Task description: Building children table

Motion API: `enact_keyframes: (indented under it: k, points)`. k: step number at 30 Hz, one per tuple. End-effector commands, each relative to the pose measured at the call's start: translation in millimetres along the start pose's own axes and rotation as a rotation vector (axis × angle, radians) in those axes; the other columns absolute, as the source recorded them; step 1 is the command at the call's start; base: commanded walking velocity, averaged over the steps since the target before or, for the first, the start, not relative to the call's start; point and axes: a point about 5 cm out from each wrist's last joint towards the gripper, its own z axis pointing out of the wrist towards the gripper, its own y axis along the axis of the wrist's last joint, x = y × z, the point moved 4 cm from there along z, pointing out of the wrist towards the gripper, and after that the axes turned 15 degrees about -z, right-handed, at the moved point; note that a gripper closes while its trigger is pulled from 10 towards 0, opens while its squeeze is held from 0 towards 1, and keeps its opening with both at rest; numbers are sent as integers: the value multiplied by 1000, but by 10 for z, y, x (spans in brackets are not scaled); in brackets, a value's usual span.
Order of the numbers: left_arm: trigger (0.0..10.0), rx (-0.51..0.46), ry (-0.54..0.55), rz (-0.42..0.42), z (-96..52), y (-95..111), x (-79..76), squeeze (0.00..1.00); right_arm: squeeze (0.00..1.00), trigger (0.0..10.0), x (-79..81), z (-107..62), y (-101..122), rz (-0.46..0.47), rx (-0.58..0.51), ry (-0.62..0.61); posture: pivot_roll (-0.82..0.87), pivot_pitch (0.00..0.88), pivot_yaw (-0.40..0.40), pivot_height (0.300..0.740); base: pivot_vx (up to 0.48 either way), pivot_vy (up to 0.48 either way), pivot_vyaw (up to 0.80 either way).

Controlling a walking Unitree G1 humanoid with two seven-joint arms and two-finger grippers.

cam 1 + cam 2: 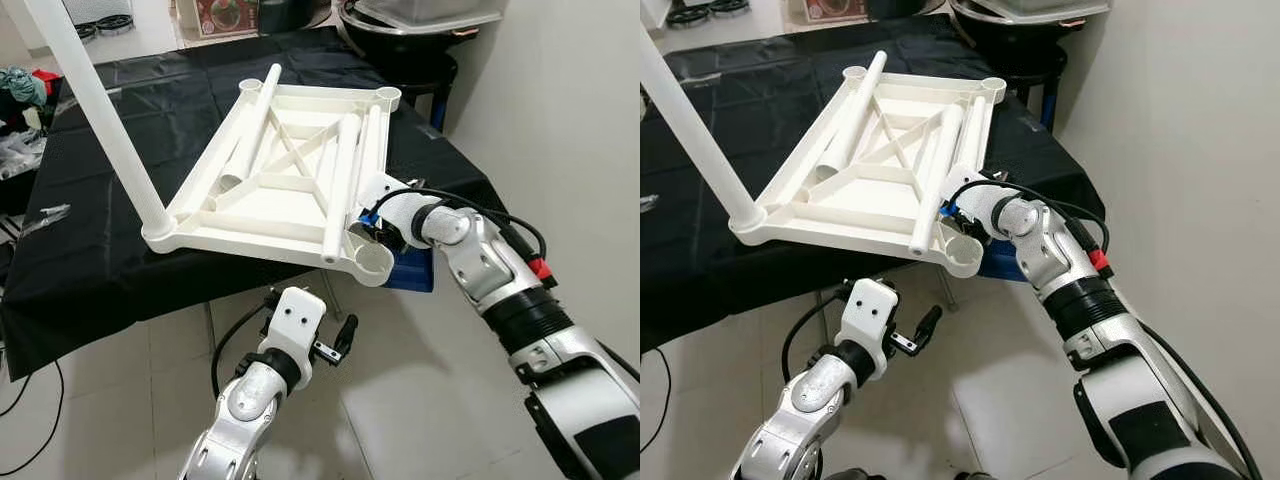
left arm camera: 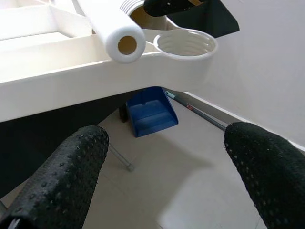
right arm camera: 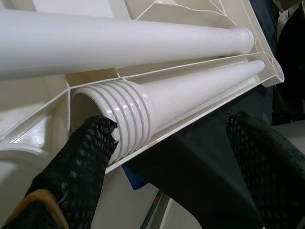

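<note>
The white tabletop (image 1: 290, 175) is seen upside down on a desk (image 1: 90, 240) draped in black cloth, its near corner socket (image 1: 372, 262) overhanging the desk edge. One white leg (image 1: 95, 105) is fixed upright in the near left corner; its top is cut off by the frame. Three loose legs (image 1: 345, 185) are laid in the ribbed underside.

The right hand (image 3: 167, 162) is placed at the near right corner; in the right wrist view its fingers (image 3: 81, 162) are spread wide, one pad touching the threaded end of a leg (image 3: 190, 98), nothing clamped. From the head views that hand's fingers are hidden behind its wrist and the tabletop.

The left hand (image 2: 167, 176) is held below the desk edge, fingers wide apart and empty, beneath the overhanging socket.

A blue dustpan (image 2: 151, 110) is seen on the pale tiled floor (image 1: 420, 370) under the desk, beside a white wall (image 1: 560, 110). Items at the far desk edge are too cropped to identify.
</note>
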Motion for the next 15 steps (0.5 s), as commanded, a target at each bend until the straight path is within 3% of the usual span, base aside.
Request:
enact_keyframes:
  k: [1,15]
  points:
    - [10000,18,10,-8,-20,-43,3,0,0,10000,-30,9,50,-28,-11,-19,105,171,-42,740,0,0,0]
    - [10000,18,11,-10,-25,-40,-9,0,0,10000,101,64,157,-40,-38,5,105,179,-43,740,0,0,0]
